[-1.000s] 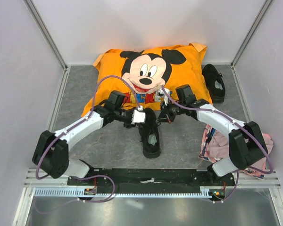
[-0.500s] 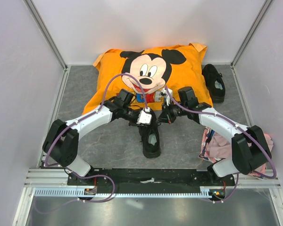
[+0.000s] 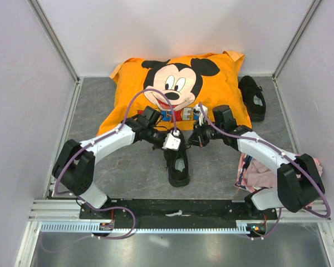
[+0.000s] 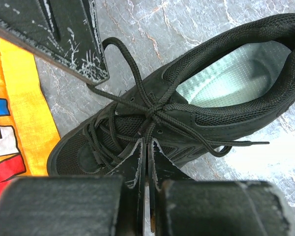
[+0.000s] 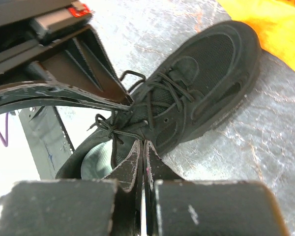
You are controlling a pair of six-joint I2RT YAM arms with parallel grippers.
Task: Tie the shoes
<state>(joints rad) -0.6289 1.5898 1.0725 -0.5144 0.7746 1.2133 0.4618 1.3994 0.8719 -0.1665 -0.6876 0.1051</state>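
Observation:
One black shoe (image 3: 178,167) lies on the grey floor between the arms, its heel toward me and its pale insole (image 4: 236,69) showing. Its laces cross in a loose knot (image 4: 155,109). My left gripper (image 4: 148,141) is shut, with a lace strand running into its tips just below the knot. My right gripper (image 5: 141,143) is shut too. In the left wrist view its finger (image 4: 73,44) pinches a taut lace strand at its tip. Both grippers, left (image 3: 172,149) and right (image 3: 188,142), meet over the shoe's (image 5: 211,73) lacing. The second shoe (image 3: 252,97) sits at the back right.
An orange Mickey Mouse pillow (image 3: 178,83) lies just behind the near shoe, its edge (image 4: 14,113) beside the toe. A pink cloth (image 3: 267,172) is bunched by the right arm's base. Pale walls close in left, right and back.
The left arm dipped slightly over the shoe and its jaws went from open to shut at the lacing. The right arm shifted only slightly and stayed shut.

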